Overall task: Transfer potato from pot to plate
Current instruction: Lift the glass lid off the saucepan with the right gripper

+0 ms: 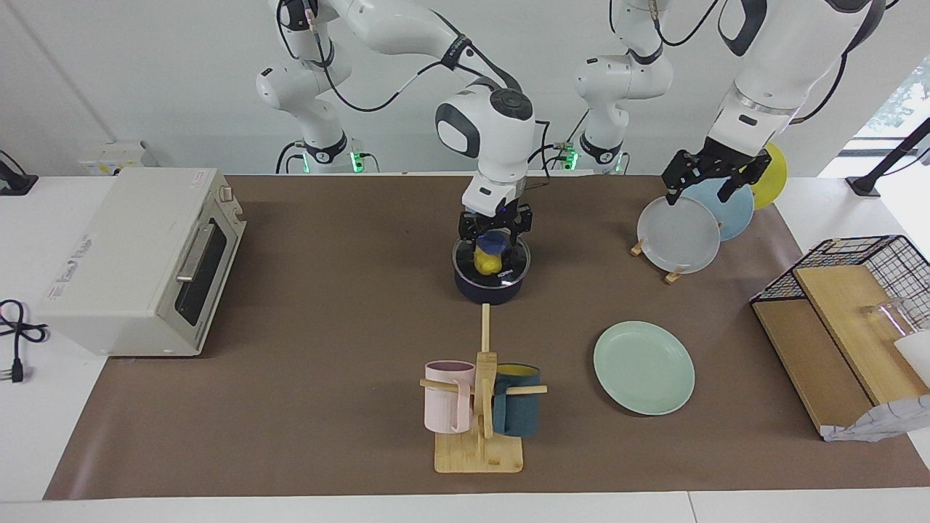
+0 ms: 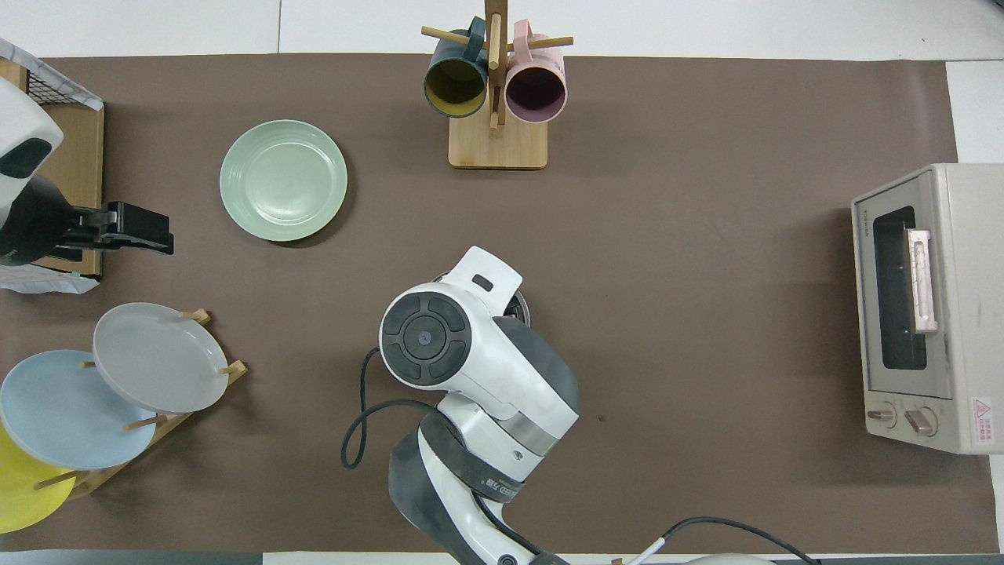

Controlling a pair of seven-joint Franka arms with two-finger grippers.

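The yellow potato (image 1: 487, 261) sits in the dark navy pot (image 1: 490, 290) in the middle of the table. A bit of blue, probably the pot's handle, shows just above the potato. My right gripper (image 1: 494, 250) is down at the pot's rim, straddling the potato. In the overhead view the right arm hides the potato and all of the pot except a sliver of rim (image 2: 524, 308). The mint-green plate (image 1: 644, 367) (image 2: 283, 180) lies empty, farther from the robots than the pot, toward the left arm's end. My left gripper (image 1: 697, 196) (image 2: 149, 231) waits open in the air beside the plate rack.
A rack (image 1: 676, 274) holds a grey-white plate (image 1: 679, 234), a light blue plate (image 1: 730, 207) and a yellow one. A mug tree (image 1: 479, 407) with pink and teal mugs stands farther out than the pot. A toaster oven (image 1: 138, 261) is at the right arm's end, a wire basket (image 1: 857, 290) at the left arm's.
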